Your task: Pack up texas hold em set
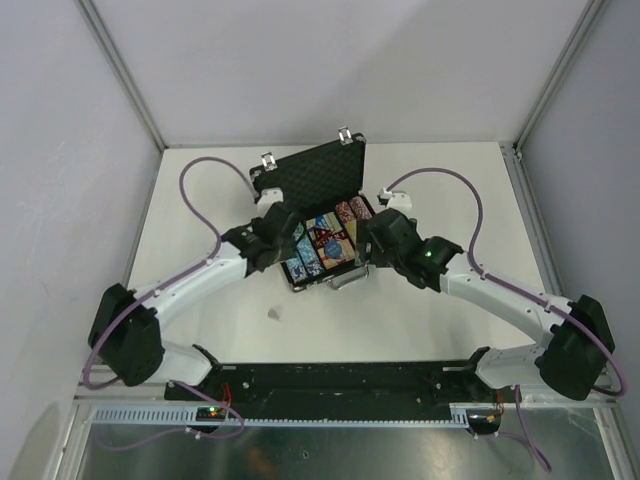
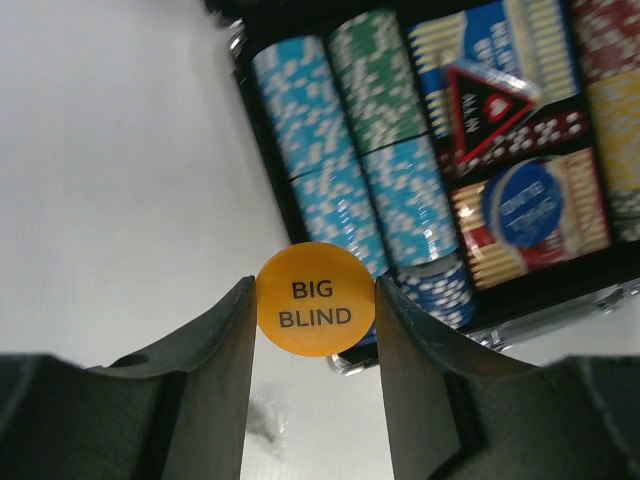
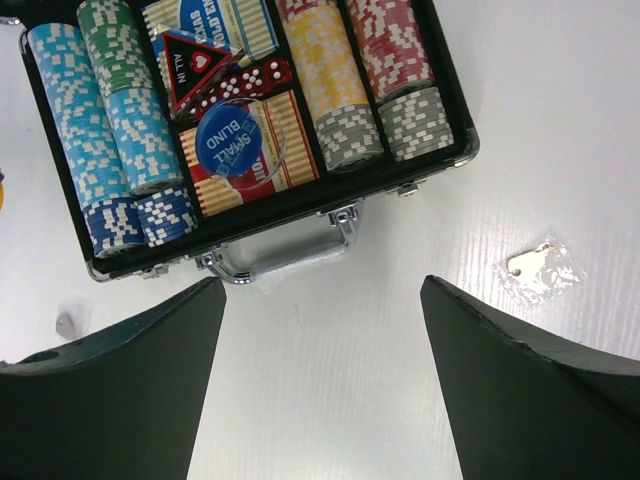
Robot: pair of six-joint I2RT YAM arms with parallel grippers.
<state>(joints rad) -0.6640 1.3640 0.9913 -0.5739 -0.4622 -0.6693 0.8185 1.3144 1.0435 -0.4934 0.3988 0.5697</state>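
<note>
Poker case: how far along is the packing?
Done: chip rows, card decks, red dice, red triangle and SMALL BLIND button sit in the case. In hand: left end effector pinches the orange BIG BLIND button. Left: seat that button, shut the open lid; a small plastic bag, apparently keys, lies outside.

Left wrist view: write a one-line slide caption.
Left end effector holds orange Big Blind button near the open chip case.

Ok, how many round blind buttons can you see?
2: an orange Big Blind button in the left gripper, a blue Small Blind button on a card deck in the case. Others may be hidden.
</note>
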